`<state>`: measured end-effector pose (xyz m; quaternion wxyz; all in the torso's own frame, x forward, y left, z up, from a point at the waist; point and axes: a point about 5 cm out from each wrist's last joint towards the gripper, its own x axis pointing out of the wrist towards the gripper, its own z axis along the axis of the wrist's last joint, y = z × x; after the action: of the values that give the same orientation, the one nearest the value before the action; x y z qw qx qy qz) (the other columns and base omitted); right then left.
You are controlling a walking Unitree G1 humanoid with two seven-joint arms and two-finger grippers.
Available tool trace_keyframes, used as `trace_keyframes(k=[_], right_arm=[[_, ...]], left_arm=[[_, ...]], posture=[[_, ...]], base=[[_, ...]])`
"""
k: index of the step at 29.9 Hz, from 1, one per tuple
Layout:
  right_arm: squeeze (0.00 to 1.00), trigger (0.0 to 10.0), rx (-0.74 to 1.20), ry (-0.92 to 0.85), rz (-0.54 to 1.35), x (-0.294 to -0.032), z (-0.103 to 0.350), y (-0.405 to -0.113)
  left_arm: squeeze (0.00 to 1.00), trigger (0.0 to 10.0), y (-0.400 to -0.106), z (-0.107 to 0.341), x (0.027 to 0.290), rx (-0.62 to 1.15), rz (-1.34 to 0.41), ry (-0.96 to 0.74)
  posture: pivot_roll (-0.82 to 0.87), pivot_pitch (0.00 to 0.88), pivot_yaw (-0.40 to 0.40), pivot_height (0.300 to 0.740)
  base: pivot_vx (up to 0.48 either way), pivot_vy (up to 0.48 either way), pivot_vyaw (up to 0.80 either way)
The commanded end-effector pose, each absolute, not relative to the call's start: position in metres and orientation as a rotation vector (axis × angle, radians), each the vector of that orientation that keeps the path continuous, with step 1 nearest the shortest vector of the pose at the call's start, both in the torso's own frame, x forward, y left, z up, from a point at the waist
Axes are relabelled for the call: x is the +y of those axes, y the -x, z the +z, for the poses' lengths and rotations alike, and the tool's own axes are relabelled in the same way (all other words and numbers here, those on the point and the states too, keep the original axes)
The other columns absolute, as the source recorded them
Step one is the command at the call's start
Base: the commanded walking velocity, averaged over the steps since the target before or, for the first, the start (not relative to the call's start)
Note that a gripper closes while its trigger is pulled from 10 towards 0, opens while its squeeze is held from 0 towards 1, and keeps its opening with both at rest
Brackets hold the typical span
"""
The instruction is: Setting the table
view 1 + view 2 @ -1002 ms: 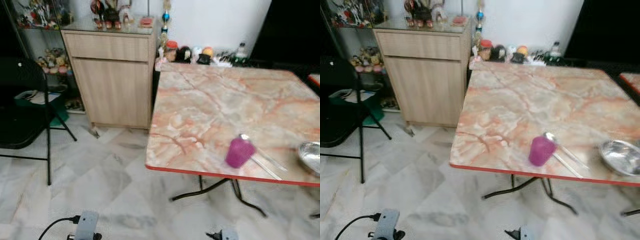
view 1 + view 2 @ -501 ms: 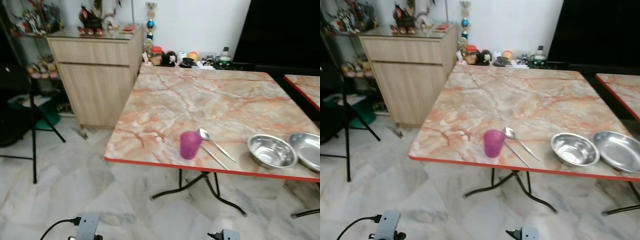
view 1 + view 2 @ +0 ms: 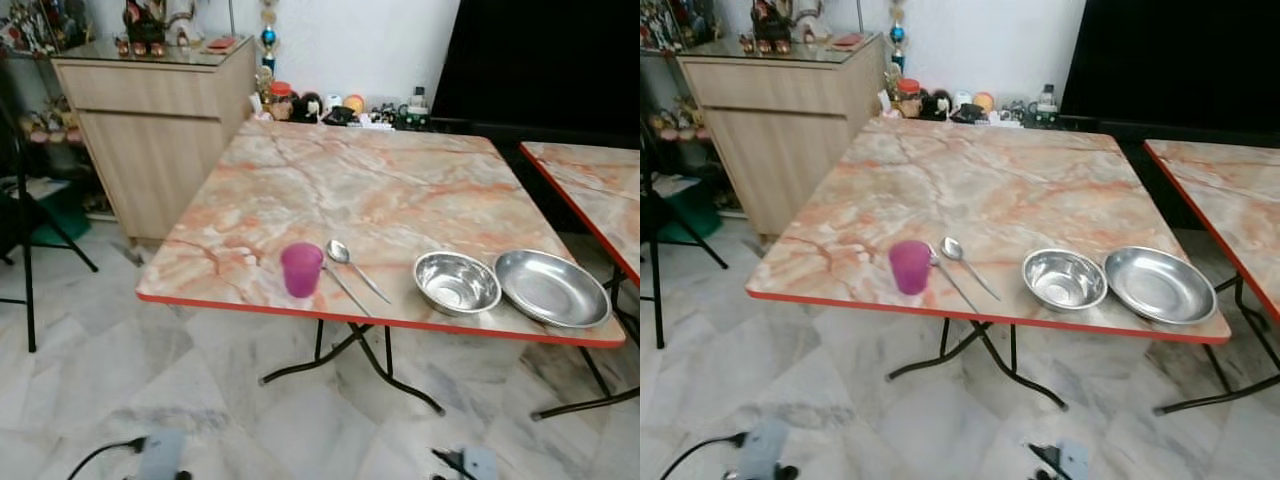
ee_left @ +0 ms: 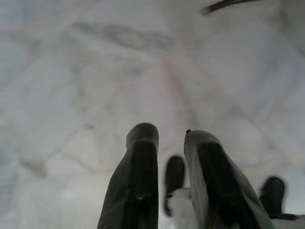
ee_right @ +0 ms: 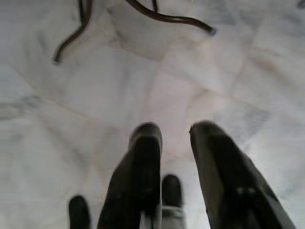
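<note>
On the marble-patterned table [image 3: 400, 190] near its front edge stand one purple cup [image 3: 301, 269], one spoon [image 3: 355, 268] with a second thin utensil beside it, and two steel bowls [image 3: 457, 281], side by side. Both arms move over the marble floor [image 4: 95, 71]: the left gripper [image 4: 170, 143] and the right gripper [image 5: 175, 136] each show a narrow gap between the fingers, holding nothing.

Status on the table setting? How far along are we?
Done: the purple cup, a spoon, a steel bowl and a steel plate sit in a row along the near edge of the marble table.

In hand: nothing. The left gripper and right gripper hang empty, fingers apart, over the floor.

Left: apparently arranging these into a place setting; the robot stands back from the table.
</note>
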<state>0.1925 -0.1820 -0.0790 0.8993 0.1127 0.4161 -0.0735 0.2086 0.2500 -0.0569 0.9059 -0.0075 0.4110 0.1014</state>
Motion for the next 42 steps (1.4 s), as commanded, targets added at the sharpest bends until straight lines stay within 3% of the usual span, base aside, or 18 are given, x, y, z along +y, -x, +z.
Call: trace_keyframes(k=[1, 3, 6, 12, 20, 25, 31, 42], right_arm=[[0.00, 10.0, 0.896, -0.201, -0.132, -0.177, -0.082, -0.188], [0.00, 10.0, 0.873, -0.261, -0.131, -0.178, -0.081, -0.189], [0.00, 10.0, 0.839, -0.254, -0.084, -0.176, -0.077, -0.197], [0.00, 10.0, 0.835, -0.233, -0.082, -0.179, -0.073, -0.203], [0.00, 10.0, 0.832, -0.241, -0.046, -0.174, -0.072, -0.206], [0.00, 10.0, 0.865, -0.257, -0.039, -0.167, -0.080, -0.192], [0.00, 10.0, 0.876, -0.252, -0.034, -0.166, -0.082, -0.189], [0.00, 10.0, 0.864, -0.254, -0.048, -0.171, -0.080, -0.192]], left_arm=[[0.00, 10.0, -0.200, -0.064, 0.243, 0.894, 0.181, -0.017], [0.00, 10.0, -0.204, -0.062, 0.242, 0.861, 0.188, 0.019], [0.00, 10.0, -0.210, -0.060, 0.235, 0.848, 0.095, -0.039], [0.00, 10.0, -0.214, -0.059, 0.231, 0.854, 0.097, -0.036], [0.00, 10.0, -0.221, -0.054, 0.233, 0.835, 0.091, -0.047], [0.00, 10.0, -0.210, -0.059, 0.238, 0.856, 0.085, -0.071], [0.00, 10.0, -0.214, -0.055, 0.243, 0.829, 0.101, -0.072], [0.00, 10.0, -0.225, -0.050, 0.237, 0.806, 0.083, -0.072]], posture=[[0.09, 0.000, -0.010, 0.740], [0.08, 0.000, -0.026, 0.740], [0.09, 0.000, -0.036, 0.740], [0.08, 0.000, -0.056, 0.740], [0.09, 0.075, -0.052, 0.740], [0.12, 0.000, -0.047, 0.740], [0.11, 0.008, -0.038, 0.740], [0.11, 0.057, -0.043, 0.740]], base=[[0.000, 0.000, 0.00], [0.000, 0.000, 0.00], [0.000, 0.000, 0.00], [0.000, 0.000, 0.00], [0.000, 0.000, 0.00], [0.000, 0.000, 0.00], [0.000, 0.000, 0.00], [0.000, -0.376, 0.00]])
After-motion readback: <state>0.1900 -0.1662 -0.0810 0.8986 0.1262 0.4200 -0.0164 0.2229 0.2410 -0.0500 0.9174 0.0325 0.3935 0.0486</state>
